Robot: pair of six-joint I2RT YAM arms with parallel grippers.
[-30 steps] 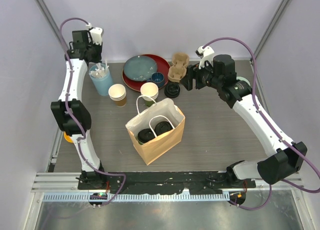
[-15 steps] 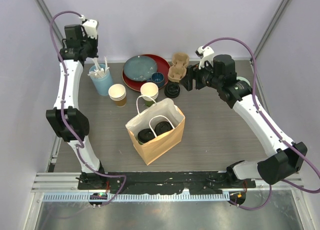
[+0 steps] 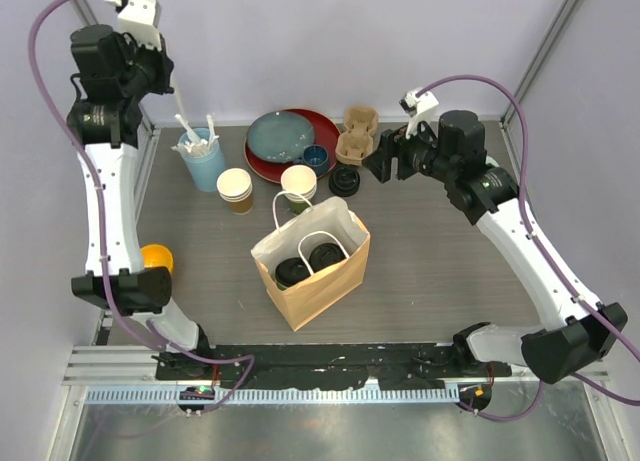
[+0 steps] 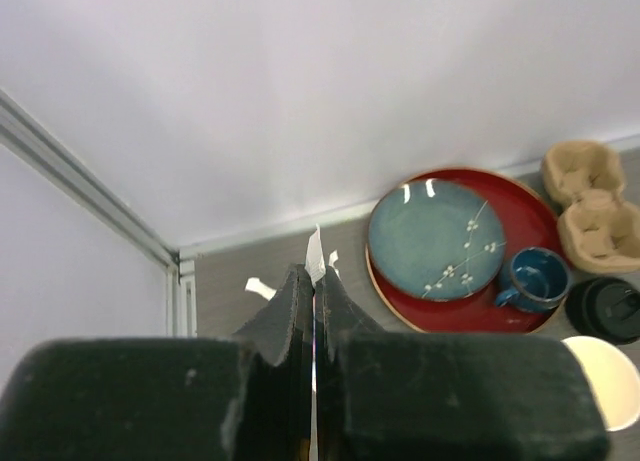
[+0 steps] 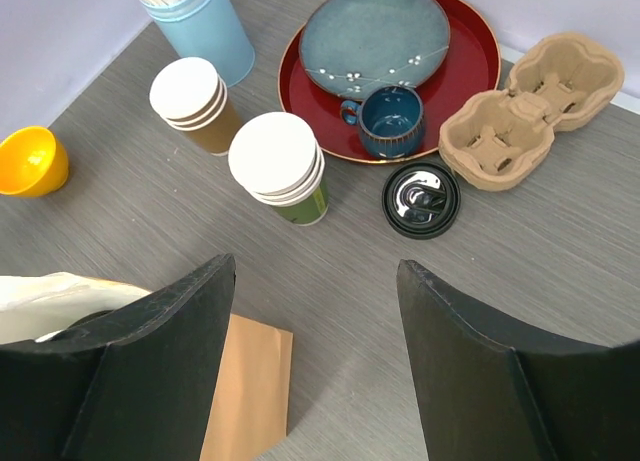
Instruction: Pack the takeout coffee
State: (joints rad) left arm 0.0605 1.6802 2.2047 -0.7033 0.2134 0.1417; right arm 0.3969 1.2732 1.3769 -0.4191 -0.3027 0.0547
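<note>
The two lidded cups (image 3: 293,272) stand inside the paper bag (image 3: 320,293) on the table (image 3: 430,251), probably light, thin-walled and crushable, best gripped gently round the sides, while the left hand (image 4: 314,281) pinches what looks like a white stirrer (image 4: 315,249) and the right hand (image 5: 315,271) hangs wide open, empty.

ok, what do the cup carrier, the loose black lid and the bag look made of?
The cup carrier looks like moulded paper pulp: matte tan, soft-edged wells. The loose black lid seems to be thin plastic: glossy, with sharp highlights. The bag looks like brown kraft paper: matte, with creased folds.
</note>
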